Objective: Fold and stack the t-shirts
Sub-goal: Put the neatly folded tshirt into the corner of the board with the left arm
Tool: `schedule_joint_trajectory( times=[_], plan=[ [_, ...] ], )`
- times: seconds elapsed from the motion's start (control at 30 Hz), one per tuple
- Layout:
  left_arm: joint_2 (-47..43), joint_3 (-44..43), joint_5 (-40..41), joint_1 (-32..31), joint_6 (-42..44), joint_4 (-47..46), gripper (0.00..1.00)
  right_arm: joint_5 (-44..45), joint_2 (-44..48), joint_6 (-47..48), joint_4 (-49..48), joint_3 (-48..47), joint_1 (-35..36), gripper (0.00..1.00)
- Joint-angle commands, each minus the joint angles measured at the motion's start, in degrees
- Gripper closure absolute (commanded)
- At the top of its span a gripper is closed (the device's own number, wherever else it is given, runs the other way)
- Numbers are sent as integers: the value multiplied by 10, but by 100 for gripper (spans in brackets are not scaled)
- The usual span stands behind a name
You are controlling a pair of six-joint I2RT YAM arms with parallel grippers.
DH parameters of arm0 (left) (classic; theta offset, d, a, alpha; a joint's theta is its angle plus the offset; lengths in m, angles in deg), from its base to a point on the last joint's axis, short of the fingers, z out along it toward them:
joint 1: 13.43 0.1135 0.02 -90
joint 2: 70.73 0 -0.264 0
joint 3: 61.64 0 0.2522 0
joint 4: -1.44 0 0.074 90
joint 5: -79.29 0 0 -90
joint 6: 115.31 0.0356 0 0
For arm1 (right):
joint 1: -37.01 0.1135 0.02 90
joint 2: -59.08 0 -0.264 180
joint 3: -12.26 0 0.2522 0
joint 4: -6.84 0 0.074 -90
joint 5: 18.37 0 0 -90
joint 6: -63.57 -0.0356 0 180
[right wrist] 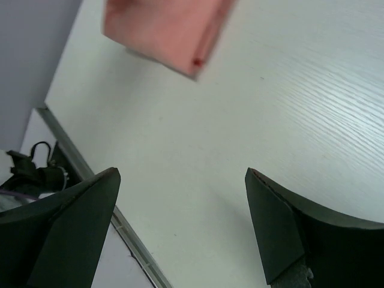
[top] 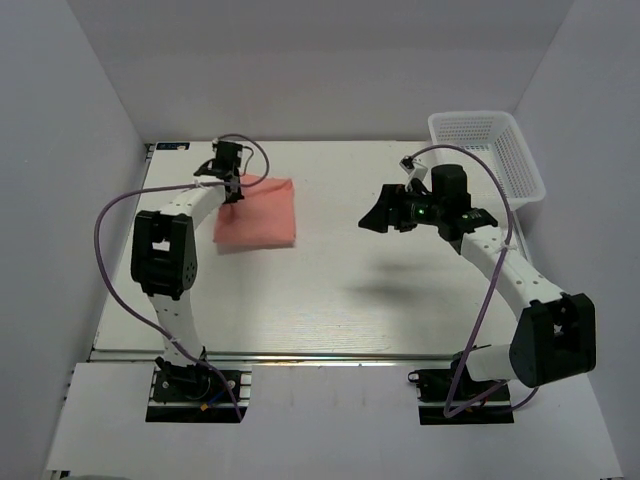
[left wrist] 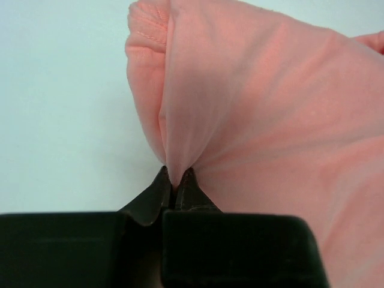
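Left wrist shows my left gripper (left wrist: 177,180) clamped on a pinch of the shirt (left wrist: 258,120), whose edges run out of frame. From above, the shirt lies folded on the table (top: 330,290), far left, one corner hidden by that arm. My right gripper (right wrist: 182,175) hangs well apart, fingers spread wide.

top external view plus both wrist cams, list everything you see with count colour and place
salmon-pink folded cloth t-shirt: one, salmon-pink, far left part of the table
white plastic mesh basket: one, white, at the table's far right corner
white wood-grain table: one, white, under the t-shirt
left gripper: one, black, shut on the t-shirt's edge
right gripper: one, black, open, held above the table right of the t-shirt
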Motion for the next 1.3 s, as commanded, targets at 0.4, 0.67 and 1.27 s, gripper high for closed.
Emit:
schedule_joint_trajectory(
  times=[0.4,0.67,1.27],
  plan=[
    [215,-399,131,152,187,10,100,159,50,34,107,-18,-13,10],
    [268,-490,124,177,172,29,98,195,78,42,116,-7,-15,10],
    [143,-384,-30,159,102,38,0,199,138,17,98,49,-17,10]
  ],
)
